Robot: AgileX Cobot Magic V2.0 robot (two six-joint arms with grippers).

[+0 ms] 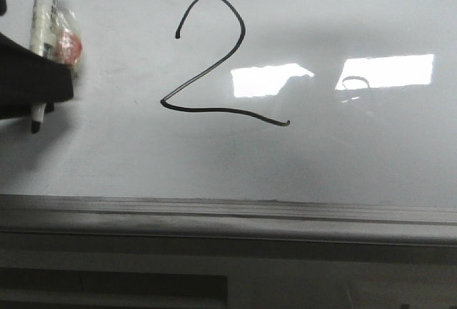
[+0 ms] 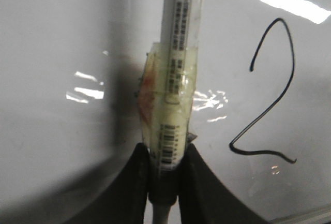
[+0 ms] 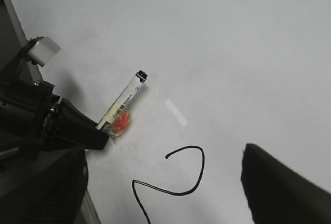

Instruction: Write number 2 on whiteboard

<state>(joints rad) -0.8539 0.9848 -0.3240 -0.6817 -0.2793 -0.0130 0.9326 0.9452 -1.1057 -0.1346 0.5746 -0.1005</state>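
In the front view, the number 2 (image 1: 214,63) stood complete on the whiteboard (image 1: 343,152): a rounded top, a diagonal stroke down to the left, and a wavy base tail ending to the right. It sat in the upper middle of the board, just left of a bright glare patch, well above the grey ledge (image 1: 228,213) along the board's lower edge. Judged from this, the writing itself was done, and what remained was at most to take the marker clear and put it down. At the far left edge the left tool (image 1: 32,80) showed as a dark mass holding a marker (image 1: 43,16), the pen well apart from the drawn line.

In the left wrist view, the left tool (image 2: 165,182) was closed tight on the marker (image 2: 178,63), its two dark fingers (image 2: 137,182) pressing the barrel from either side. A wad of clear tape with a reddish patch (image 2: 155,100) was wrapped round the barrel just above the grip. The 2 (image 2: 271,94) lay off to one side of the pen, not touched by it.

In the right wrist view, the left tool (image 3: 77,131) again gripped the marker (image 3: 124,102), beside the upper curve of the 2 (image 3: 176,180). Both dark fingers of the right tool (image 3: 279,188) showed, wide apart, so it was open; nothing was seen in it.
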